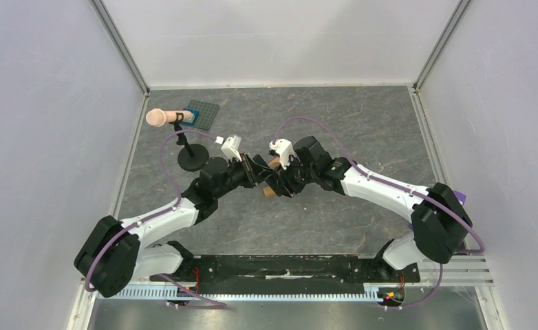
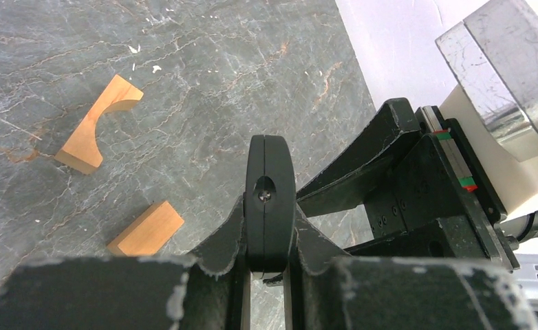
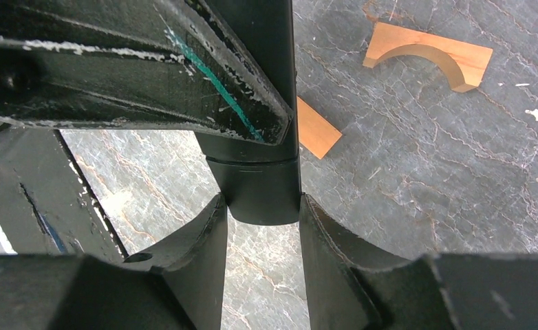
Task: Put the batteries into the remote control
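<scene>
The remote control (image 2: 271, 199) is a slim black bar held in the air between both grippers over the middle of the table. My left gripper (image 2: 271, 240) is shut on one end, seen end-on with a screw hole facing the camera. My right gripper (image 3: 263, 210) is shut on the other, rounded end of the remote (image 3: 263, 182). In the top view the two grippers meet nose to nose, the left (image 1: 256, 169) and the right (image 1: 281, 180), and hide most of the remote. No batteries show in any view.
A wooden arch block (image 2: 98, 124) and a small rectangular wooden block (image 2: 146, 230) lie on the marble table below the grippers. A pink cylinder (image 1: 157, 117) on a black stand (image 1: 192, 160) and a grey studded plate (image 1: 204, 113) stand at the back left.
</scene>
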### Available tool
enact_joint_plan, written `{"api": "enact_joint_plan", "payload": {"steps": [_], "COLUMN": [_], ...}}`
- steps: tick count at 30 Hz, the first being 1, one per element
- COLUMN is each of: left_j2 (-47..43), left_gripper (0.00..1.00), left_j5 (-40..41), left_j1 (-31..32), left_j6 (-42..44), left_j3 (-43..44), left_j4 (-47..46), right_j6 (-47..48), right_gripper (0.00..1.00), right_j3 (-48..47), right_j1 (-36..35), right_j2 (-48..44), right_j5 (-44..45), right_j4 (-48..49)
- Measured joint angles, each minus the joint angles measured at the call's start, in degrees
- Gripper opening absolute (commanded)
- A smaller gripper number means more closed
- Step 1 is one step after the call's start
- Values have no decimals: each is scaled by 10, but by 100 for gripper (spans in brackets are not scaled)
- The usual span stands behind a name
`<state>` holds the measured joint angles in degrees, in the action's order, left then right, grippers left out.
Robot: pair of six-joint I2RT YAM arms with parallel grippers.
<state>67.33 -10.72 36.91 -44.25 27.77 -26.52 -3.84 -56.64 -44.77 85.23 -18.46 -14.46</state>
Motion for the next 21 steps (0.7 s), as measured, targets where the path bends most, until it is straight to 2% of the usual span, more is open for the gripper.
{"api": "enact_joint_plan", "payload": {"steps": [21], "left_j2": [57], "left_gripper": [2], "left_j5": [-57], "left_j1": [-11], "left_j6": [21], "left_j3": [0], "left_j4": [-89], "right_j6": [-71], "right_gripper": [18], "right_j3": [0], "right_j1": [-1], "right_j2": [-9], "right_j5": [55], "right_j4": [-3]}}
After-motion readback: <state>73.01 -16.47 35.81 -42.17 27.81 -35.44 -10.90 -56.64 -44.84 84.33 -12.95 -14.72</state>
